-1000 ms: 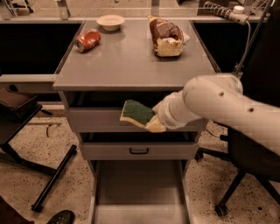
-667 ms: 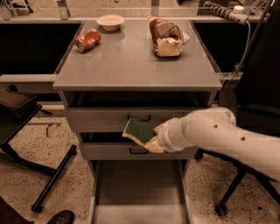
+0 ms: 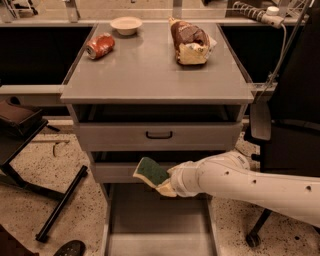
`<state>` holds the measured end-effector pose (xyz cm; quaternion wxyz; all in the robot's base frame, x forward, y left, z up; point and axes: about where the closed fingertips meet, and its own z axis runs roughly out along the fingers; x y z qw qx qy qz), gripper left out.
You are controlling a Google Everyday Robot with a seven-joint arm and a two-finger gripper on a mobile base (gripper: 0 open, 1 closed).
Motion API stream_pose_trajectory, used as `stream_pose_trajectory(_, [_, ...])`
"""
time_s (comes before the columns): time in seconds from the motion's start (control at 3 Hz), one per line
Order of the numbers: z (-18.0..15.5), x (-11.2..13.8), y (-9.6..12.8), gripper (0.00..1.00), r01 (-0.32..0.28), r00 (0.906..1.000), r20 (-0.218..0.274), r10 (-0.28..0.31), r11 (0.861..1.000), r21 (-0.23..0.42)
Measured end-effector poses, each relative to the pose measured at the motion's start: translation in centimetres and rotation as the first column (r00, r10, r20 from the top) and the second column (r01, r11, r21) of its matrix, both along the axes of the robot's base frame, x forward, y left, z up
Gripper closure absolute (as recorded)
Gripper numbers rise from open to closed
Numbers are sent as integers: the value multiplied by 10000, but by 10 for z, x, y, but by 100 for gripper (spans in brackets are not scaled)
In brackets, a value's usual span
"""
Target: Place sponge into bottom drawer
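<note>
Office-like lab or test space: speckled floor point(image 3: 30, 200), grey drawer cabinet point(image 3: 160, 135), wheeled office chair point(image 3: 287, 150), power strip point(image 3: 250, 11) (cable point(image 3: 284, 37) hanging). Robot hand point(image 3: 172, 184) low before the cabinet, above the bottom drawer point(image 3: 160, 235), clasping sponge point(image 3: 151, 171).

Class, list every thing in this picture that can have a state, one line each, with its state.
bottom drawer: pulled open.
middle drawer: looks shut.
top drawer: shut.
sponge: held in the air over the bottom drawer, green side up.
gripper: shut on the sponge, in front of the middle drawer.
can: lying on its side on the cabinet top.
bowl: upright.
bag: lying on the cabinet top.
</note>
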<state>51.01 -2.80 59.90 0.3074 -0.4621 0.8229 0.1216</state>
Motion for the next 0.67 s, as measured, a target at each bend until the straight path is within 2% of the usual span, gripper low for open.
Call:
stream_pose_trajectory(0.33, [-55,-11,-1,100,199,9988,-460,-187,9994,271])
stream_pose_trajectory(0.67, [-146,-25,-6,100,803,9881,-1368,-701,9943,705])
